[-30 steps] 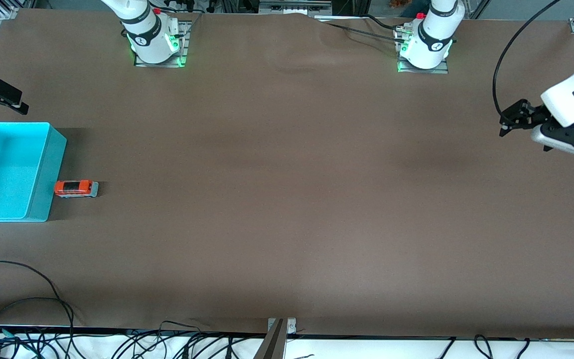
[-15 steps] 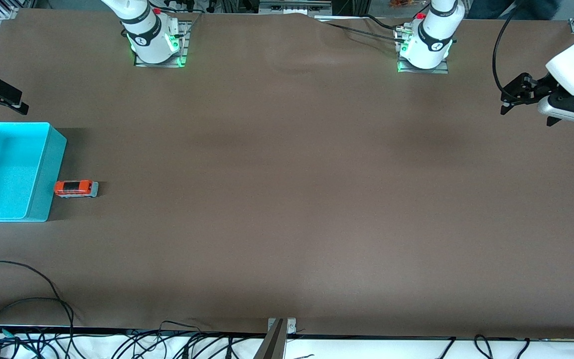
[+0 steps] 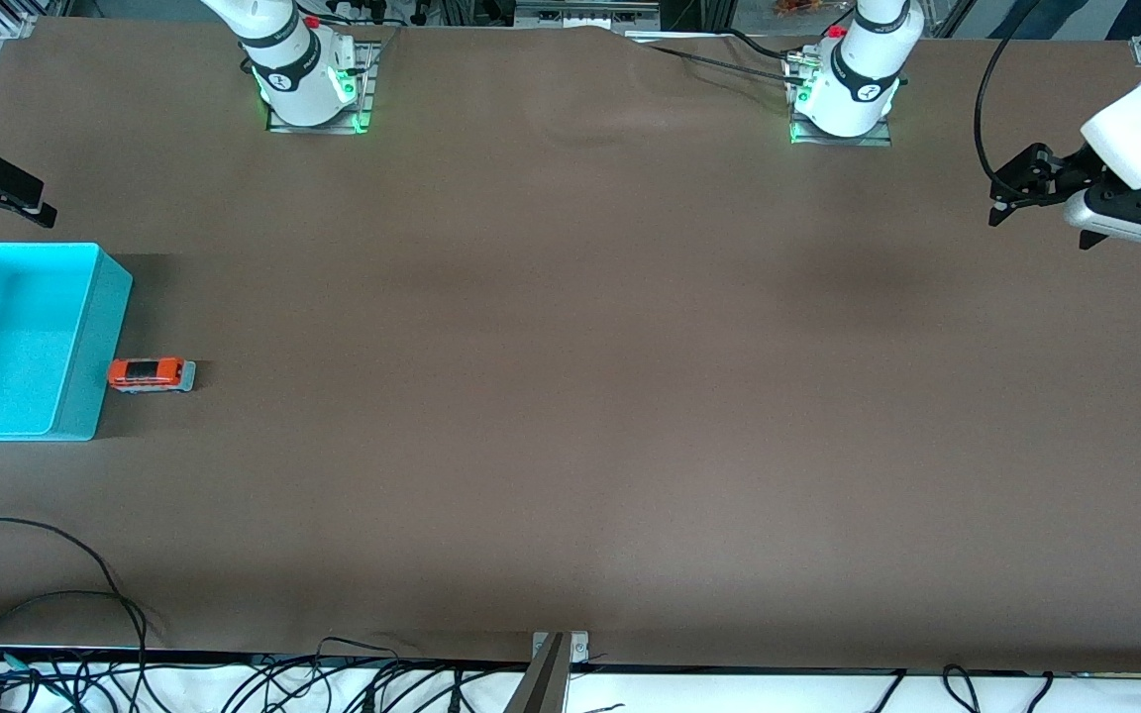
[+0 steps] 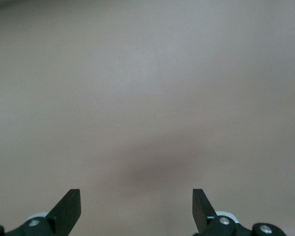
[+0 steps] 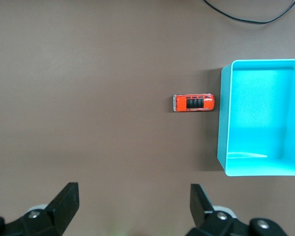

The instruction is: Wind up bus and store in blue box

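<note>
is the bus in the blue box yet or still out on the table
Out. The bus stands on its wheels on the table, beside the blue box outer wall; the box interior shows nothing inside.

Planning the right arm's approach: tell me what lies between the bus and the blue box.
Nothing: the right wrist view shows only a thin strip of bare table between the bus and the blue box. The front view agrees.

We saw two white arms with black joint bands on metal base plates [image 3: 313, 124] lit green at the top of the frame. The left gripper [image 3: 1011, 193] was black, trailing a black cable [image 3: 982, 109]. Black, wedge-shaped fingertips [image 5: 66, 199] had silver screws nearby.
</note>
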Robot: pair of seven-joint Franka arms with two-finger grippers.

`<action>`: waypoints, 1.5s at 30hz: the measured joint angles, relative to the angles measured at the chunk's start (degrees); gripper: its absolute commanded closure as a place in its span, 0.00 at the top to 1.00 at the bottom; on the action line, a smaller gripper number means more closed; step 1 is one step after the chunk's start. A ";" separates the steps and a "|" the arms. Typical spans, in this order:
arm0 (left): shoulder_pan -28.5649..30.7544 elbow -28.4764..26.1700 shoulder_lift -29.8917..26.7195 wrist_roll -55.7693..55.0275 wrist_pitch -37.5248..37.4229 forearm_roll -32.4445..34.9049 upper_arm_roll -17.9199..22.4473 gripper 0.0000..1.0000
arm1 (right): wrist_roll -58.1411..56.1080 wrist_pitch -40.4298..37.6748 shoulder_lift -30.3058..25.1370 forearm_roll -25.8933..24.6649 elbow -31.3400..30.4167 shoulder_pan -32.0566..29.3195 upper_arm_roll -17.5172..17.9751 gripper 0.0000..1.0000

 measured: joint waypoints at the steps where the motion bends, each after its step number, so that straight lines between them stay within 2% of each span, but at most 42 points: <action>1: -0.01 0.04 0.00 -0.21 0.00 -0.14 0.02 1.00 | 0.00 -0.02 0.00 0.00 0.00 0.00 -0.01 1.00; 25: -0.17 0.09 0.55 -7.59 -0.89 -1.19 0.30 1.00 | -0.03 -0.62 1.88 0.59 -1.62 -0.05 -0.18 1.00; 30: -0.16 0.09 0.55 -8.23 -1.77 -1.19 0.42 1.00 | -0.03 1.27 2.20 0.80 -4.82 -0.06 -0.18 1.00; 45: -0.10 0.69 0.82 -8.39 -2.58 -1.20 0.59 1.00 | -0.06 13.81 2.93 1.89 -15.74 -1.03 -0.18 1.00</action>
